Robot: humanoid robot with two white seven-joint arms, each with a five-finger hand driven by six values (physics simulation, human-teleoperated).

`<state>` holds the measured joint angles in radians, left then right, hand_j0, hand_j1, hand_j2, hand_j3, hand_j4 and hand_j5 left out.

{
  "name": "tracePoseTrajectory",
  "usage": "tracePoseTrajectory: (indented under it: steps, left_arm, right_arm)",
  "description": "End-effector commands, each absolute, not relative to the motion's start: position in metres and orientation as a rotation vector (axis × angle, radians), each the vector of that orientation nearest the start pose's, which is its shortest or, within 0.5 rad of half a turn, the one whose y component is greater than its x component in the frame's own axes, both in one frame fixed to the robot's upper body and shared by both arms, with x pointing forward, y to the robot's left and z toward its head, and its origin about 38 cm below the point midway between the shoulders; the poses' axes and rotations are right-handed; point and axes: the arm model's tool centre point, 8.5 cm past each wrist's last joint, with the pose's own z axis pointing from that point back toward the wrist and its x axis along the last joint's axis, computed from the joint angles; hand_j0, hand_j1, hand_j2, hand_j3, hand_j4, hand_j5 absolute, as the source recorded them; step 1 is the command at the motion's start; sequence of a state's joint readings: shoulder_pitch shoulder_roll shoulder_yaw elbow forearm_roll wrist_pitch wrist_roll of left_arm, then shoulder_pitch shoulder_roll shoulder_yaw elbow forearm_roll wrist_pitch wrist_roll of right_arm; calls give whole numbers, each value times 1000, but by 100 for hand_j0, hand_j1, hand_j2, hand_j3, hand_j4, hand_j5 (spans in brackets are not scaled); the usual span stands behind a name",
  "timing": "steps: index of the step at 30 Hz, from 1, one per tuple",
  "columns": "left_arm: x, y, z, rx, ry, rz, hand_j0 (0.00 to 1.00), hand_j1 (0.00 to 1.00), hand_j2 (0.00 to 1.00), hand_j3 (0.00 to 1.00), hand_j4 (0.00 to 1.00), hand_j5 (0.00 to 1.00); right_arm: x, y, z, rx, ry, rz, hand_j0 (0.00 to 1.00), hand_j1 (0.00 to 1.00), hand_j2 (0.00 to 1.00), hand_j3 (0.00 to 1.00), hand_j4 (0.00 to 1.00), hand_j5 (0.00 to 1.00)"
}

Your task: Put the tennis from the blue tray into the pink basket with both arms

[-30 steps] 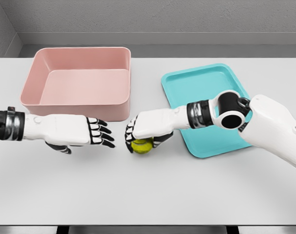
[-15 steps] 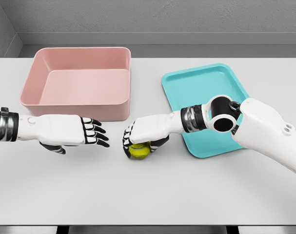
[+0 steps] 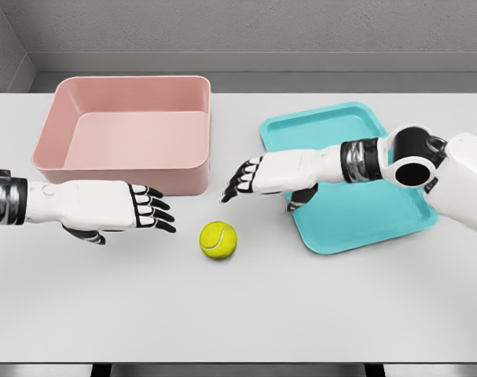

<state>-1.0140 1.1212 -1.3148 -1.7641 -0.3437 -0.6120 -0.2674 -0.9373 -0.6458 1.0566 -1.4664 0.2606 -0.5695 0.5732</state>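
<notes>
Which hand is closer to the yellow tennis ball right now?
Roughly equal; the left hand looks marginally nearer, open, level with the yellow tennis ball on its left. The right hand is open, up and to its right.

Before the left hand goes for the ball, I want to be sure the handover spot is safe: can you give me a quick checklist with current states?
1. Yellow-green tennis ball resting on the grey table, free of both hands: ok.
2. Right hand clear of the ball, fingers open: ok.
3. Left hand beside the ball, fingers open, holding nothing: ok.
4. Path between left hand and ball free of objects: ok.
5. Pink rectangular basket empty and upright: ok.
6. Ball out of the blue tray: ok.
</notes>
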Motion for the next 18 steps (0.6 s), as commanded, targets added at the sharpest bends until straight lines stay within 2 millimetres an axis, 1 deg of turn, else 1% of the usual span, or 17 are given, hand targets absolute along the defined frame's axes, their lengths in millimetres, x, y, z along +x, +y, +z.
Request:
tracePoseTrajectory:
  steps: [1, 2, 3, 4, 5, 6, 7, 8, 9, 10, 11, 12, 14, 15, 16, 18]
  left_arm:
    - [359, 269, 225, -229, 1708, 2975, 100, 100, 100, 100, 100, 100]
    - [360, 266, 225, -227, 1712, 2964, 100, 100, 100, 100, 100, 100]
    - [362, 249, 225, -191, 1738, 2916, 100, 100, 100, 100, 100, 100]
    - [363, 236, 224, -159, 1750, 2884, 100, 100, 100, 100, 100, 100]
    - [363, 226, 223, -136, 1757, 2860, 100, 100, 100, 100, 100, 100]
    - [363, 216, 222, -107, 1767, 2837, 100, 100, 100, 100, 100, 100]
    - [362, 209, 221, -89, 1770, 2822, 100, 100, 100, 100, 100, 100]
    - [362, 197, 221, -63, 1777, 2794, 100, 100, 100, 100, 100, 100]
    - [362, 185, 222, -37, 1785, 2762, 100, 100, 100, 100, 100, 100]
    - [361, 175, 223, -18, 1781, 2740, 100, 100, 100, 100, 100, 100]
    - [361, 169, 221, 0, 1667, 2790, 100, 100, 100, 100, 100, 100]
    - [360, 159, 217, 30, 1583, 2810, 100, 100, 100, 100, 100, 100]
    - [365, 155, 230, -6, 1578, 2788, 100, 100, 100, 100, 100, 100]
    - [367, 146, 238, -19, 1602, 2750, 100, 100, 100, 100, 100, 100]
    - [368, 145, 243, -33, 1614, 2739, 100, 100, 100, 100, 100, 100]
    - [369, 142, 247, -42, 1639, 2717, 100, 100, 100, 100, 100, 100]
  right_arm:
    - [438, -197, 228, 161, 1847, -2977, 100, 100, 100, 100, 100, 100]
    - [440, -207, 234, 203, 1859, -2979, 100, 100, 100, 100, 100, 100]
    - [442, -211, 240, 229, 1870, -2972, 100, 100, 100, 100, 100, 100]
    - [442, -219, 241, 250, 1868, -2985, 100, 100, 100, 100, 100, 100]
    - [445, -234, 248, 313, 1902, -2985, 100, 100, 100, 100, 100, 100]
    - [445, -249, 251, 356, 1948, -2984, 100, 100, 100, 100, 100, 100]
    - [445, -253, 250, 368, 1973, -2985, 100, 100, 100, 100, 100, 100]
    - [446, -260, 245, 372, 1976, -3010, 100, 100, 100, 100, 100, 100]
    - [448, -276, 245, 420, 1987, -3037, 100, 100, 100, 100, 100, 100]
    - [451, -284, 252, 466, 2041, -3013, 100, 100, 100, 100, 100, 100]
    - [452, -288, 258, 496, 2063, -2997, 100, 100, 100, 100, 100, 100]
    - [452, -289, 257, 497, 2068, -3001, 100, 100, 100, 100, 100, 100]
    - [452, -292, 250, 487, 2069, -3024, 100, 100, 100, 100, 100, 100]
    - [451, -292, 246, 476, 2072, -3029, 100, 100, 100, 100, 100, 100]
    - [450, -294, 243, 468, 2070, -3040, 100, 100, 100, 100, 100, 100]
    - [450, -295, 243, 473, 2069, -3045, 100, 100, 100, 100, 100, 100]
